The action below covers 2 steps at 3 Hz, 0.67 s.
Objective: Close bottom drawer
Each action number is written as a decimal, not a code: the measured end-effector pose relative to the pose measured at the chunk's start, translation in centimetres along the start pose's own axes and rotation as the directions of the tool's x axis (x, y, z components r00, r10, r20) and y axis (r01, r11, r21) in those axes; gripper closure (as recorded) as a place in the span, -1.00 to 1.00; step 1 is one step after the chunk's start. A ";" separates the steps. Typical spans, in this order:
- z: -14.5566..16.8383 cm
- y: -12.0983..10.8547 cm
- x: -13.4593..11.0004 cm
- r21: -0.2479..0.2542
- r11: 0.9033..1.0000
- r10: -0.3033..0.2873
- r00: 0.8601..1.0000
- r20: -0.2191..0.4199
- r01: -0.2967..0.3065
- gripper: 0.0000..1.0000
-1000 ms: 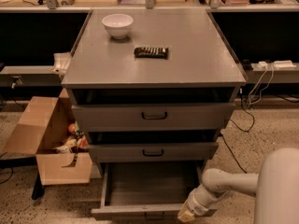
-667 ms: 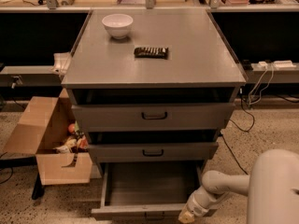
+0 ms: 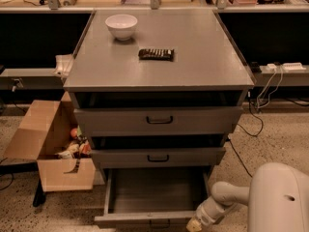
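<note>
The grey metal cabinet [image 3: 159,76] stands in the middle with three drawers. The bottom drawer [image 3: 154,197] is pulled far out, showing its plain grey tray; its front edge lies at the lower frame edge. The middle drawer front [image 3: 158,157] and the top drawer front [image 3: 158,121] sit slightly out. My gripper [image 3: 195,224] is at the bottom drawer's front right corner, at the end of the white arm [image 3: 227,202] coming from the lower right.
A white bowl [image 3: 121,26] and a dark snack bar [image 3: 156,54] lie on the cabinet top. An open cardboard box [image 3: 53,149] with items stands on the floor at the left. Cables [image 3: 256,105] run along the floor at the right.
The arm has shifted slightly at the drawer's front right corner. The bottom drawer stays open about as far as before.
</note>
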State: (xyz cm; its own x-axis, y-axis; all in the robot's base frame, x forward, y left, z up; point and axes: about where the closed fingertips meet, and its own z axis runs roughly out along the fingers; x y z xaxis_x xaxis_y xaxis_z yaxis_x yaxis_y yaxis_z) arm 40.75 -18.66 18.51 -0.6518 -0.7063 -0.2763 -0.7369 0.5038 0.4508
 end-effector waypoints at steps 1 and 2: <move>0.6 -1.7 0.1 0.017 0.999 0.039 0.999 0.023 -0.040 1.00; 0.5 -1.7 0.1 0.017 0.999 0.039 0.999 0.023 -0.040 1.00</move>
State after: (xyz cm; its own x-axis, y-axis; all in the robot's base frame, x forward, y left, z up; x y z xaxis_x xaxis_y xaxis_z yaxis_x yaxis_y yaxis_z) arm 41.80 -19.32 17.28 -0.6843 -0.6743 -0.2776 -0.7134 0.5401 0.4466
